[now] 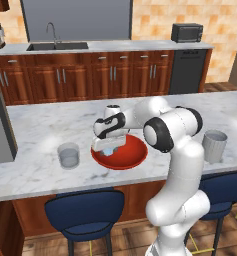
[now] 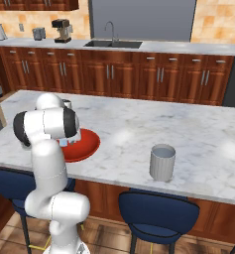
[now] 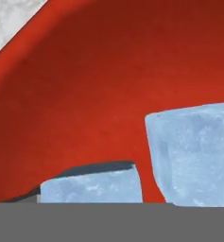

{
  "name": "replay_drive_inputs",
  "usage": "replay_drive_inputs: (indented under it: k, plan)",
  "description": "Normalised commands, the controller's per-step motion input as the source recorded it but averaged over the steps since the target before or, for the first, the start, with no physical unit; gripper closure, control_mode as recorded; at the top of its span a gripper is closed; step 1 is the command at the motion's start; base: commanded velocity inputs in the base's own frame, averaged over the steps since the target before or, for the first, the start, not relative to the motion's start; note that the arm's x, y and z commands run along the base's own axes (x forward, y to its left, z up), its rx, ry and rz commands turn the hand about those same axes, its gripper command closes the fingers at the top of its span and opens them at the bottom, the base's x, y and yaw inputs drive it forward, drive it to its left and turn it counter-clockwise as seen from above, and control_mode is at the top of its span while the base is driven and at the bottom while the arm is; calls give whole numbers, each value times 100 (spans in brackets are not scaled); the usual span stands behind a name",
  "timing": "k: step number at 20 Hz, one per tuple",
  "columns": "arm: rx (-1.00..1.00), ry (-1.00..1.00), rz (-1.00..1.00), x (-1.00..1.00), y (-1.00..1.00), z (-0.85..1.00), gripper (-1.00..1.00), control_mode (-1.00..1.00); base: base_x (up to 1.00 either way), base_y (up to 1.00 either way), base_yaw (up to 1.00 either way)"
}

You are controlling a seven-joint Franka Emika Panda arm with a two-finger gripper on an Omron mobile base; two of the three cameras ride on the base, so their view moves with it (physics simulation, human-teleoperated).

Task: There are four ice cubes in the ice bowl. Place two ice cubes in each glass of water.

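Blue stools [image 1: 85,210] sit closest to me in the left base view, tucked under the counter [image 1: 40,172]. Above them the arm reaches down so the gripper [image 1: 109,149] is low inside the ice bowl [image 1: 132,156], with a pale-blue ice cube [image 1: 108,152] right at its tip. I can't tell from here how wide the jaws stand or whether they have hold of anything. Just left of the bowl is the clear glass [image 1: 69,155] — I see no ice in it, though a cube that small could escape me. The ribbed glass [image 1: 214,146] stands well apart, on the far right of the counter, and its inside is hidden from this side.

Moving to the right base view, the arm's big joint blocks most of the ice bowl [image 2: 87,144]; a fleck of blue shows inside it, by the gripper. The ribbed glass [image 2: 162,162] stands alone near the counter edge, and I make out no cube in it.

From the hand view I'm looking straight into the ice bowl [image 3: 94,80]: two ice cubes [image 3: 193,151] lie on the red floor, one large at right, one lower left [image 3: 90,189] with something dark behind it. The jaws aren't readable here either.

My judgement: delivery hasn't visibly begun — I'm at the first pick, with all four placements left.
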Motion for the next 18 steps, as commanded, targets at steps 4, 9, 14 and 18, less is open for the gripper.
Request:
replay_drive_inputs:
  k: [4,9,14,18]
  plan:
    - [0,0,-1,0,0,-25,100,-100,0,0,0]
    - [8,0,-1,-16,0,-9,100,-100,0,0,0]
    - [18,-1,0,-60,2,46,100,-100,0,0,0]
    - [10,-24,-3,-84,-8,100,100,-100,0,0,0]
